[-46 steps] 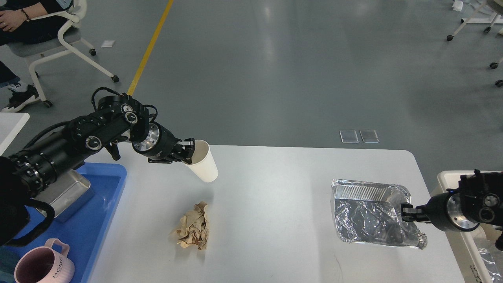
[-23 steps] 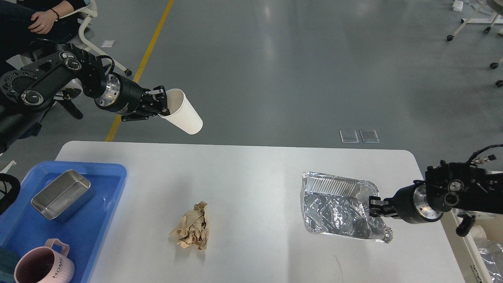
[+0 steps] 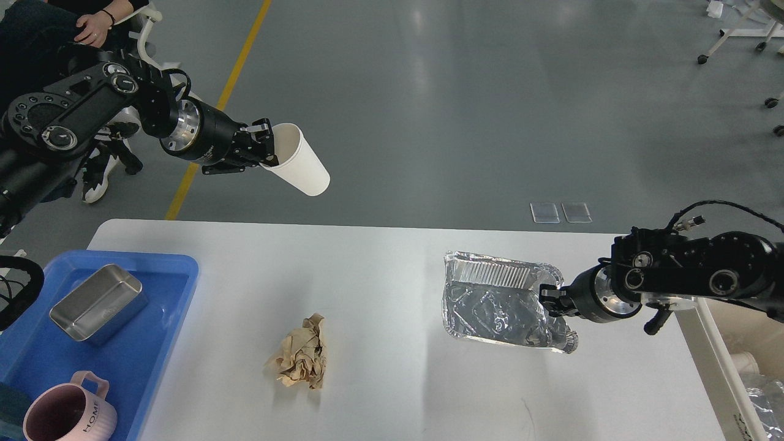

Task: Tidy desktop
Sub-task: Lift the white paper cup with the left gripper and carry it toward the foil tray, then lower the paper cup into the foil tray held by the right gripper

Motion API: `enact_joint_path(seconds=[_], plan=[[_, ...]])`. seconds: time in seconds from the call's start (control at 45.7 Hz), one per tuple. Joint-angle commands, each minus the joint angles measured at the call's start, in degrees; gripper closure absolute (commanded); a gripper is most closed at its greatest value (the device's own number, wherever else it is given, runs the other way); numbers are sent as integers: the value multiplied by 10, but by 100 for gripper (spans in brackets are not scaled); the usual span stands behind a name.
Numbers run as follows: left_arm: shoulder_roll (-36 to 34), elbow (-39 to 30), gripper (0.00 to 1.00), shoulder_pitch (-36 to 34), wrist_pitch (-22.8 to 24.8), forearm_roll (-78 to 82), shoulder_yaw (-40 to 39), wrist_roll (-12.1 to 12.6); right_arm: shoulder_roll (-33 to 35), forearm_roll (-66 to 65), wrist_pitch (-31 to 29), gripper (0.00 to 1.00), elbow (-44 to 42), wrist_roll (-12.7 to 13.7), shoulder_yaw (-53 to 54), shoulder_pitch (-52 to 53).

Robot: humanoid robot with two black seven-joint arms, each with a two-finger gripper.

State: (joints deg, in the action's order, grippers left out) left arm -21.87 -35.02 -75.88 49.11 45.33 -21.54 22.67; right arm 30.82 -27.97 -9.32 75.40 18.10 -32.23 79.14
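Observation:
My left gripper (image 3: 264,147) is shut on the rim of a white paper cup (image 3: 301,163) and holds it tilted, high up beyond the table's far edge. My right gripper (image 3: 548,300) is shut on the right rim of a crumpled foil tray (image 3: 496,300) and holds it over the right half of the white table (image 3: 392,367). A crumpled brown paper ball (image 3: 299,360) lies on the table at centre left, apart from both grippers.
A blue tray (image 3: 162,294) at the left holds a metal box (image 3: 97,302) and a pink mug (image 3: 67,411). A white bin (image 3: 732,367) stands off the table's right edge. A seated person (image 3: 37,27) is at the far left.
My left arm lifted the cup higher and then shifted it slightly right. My right gripper carried the foil tray steadily to the left.

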Motion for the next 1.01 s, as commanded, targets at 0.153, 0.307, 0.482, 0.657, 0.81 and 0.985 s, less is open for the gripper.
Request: enact_joint_path(seconds=[0.153, 0.307, 0.482, 0.657, 0.81, 0.985], plan=[[59, 8, 100, -81, 6, -47, 8, 41, -31, 4, -2, 100, -8, 0, -18, 19], [129, 8, 100, -112, 7, -48, 10, 48, -34, 4, -2, 100, -15, -1, -20, 19], [194, 10, 100, -112, 5, -47, 11, 57, -35, 4, -2, 100, -16, -1, -20, 20], [249, 25, 100, -107, 1, -45, 30, 66, -34, 4, -2, 100, -16, -1, -20, 22], [288, 41, 100, -104, -4, -45, 33, 66, -31, 2, -2, 100, -16, -1, -20, 23], [321, 56, 100, -101, -10, -45, 40, 65, -31, 2, -2, 100, -16, -1, -20, 26]])
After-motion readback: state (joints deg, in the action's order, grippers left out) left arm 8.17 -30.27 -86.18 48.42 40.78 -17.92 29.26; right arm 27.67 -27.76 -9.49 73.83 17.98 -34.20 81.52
